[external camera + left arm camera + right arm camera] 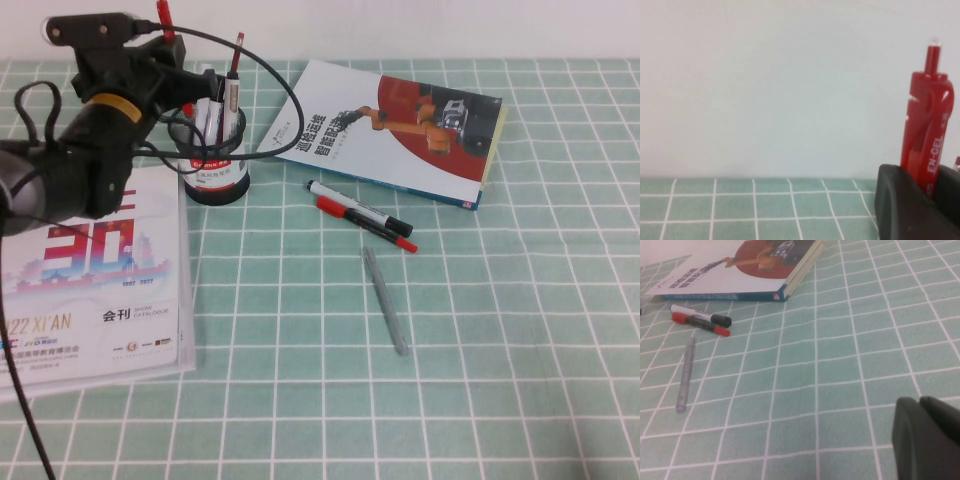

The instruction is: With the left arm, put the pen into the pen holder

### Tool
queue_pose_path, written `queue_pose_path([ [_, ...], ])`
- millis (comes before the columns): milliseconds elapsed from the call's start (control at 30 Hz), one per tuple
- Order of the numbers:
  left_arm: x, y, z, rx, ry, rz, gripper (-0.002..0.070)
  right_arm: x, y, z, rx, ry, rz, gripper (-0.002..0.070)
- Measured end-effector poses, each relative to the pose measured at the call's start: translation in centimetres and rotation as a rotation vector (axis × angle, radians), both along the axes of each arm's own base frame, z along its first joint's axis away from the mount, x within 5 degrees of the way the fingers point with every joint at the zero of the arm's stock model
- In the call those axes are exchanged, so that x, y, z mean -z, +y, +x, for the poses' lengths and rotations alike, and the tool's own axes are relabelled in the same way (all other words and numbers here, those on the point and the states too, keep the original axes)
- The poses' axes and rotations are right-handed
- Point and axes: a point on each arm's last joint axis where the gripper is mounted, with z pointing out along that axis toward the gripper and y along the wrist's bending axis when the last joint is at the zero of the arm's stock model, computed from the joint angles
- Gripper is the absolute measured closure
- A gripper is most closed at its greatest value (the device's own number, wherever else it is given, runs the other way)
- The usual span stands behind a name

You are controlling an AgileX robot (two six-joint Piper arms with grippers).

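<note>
My left gripper [176,68] is at the back left, just above the rim of the pen holder [214,168], a black mesh cup with a red-striped white label. It is shut on the red click pen [165,17] and holds it upright, click end up. In the left wrist view the pen [927,135] rises from between the black fingers [900,205] of the gripper [930,192]. The pen's tip is hidden behind the gripper. Other pens [232,70] stand in the holder. My right gripper [922,407] shows only in the right wrist view, shut and empty, low over the tablecloth.
A white book [390,125] lies behind the middle. A black-and-white marker [345,203], a red-and-black marker [368,224] and a grey stick pen [386,300] lie mid-table. A magazine [90,290] lies at the left under my left arm.
</note>
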Motion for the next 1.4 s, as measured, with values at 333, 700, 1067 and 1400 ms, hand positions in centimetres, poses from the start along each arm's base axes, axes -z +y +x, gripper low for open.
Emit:
queue_pose_path([
  [333,2.1,-0.2,0.8,-0.001,0.054,0.06,0.0608,0.0,0.0,0.0,0.0,0.0,0.0,0.0696],
  [700,3.0,-0.3,0.8,0.017,0.085,0.171,0.0575,0.0,0.0,0.0,0.0,0.0,0.0,0.0696],
  [1067,2.7,0.1,0.5,-0.007,0.161,0.163,0.0359,0.0,0.0,0.0,0.0,0.0,0.0,0.0696],
  [1400,-7.6,1.7,-5.7,-0.008,0.164,0.187,0.0601,0.0,0.0,0.0,0.0,0.0,0.0,0.0696],
])
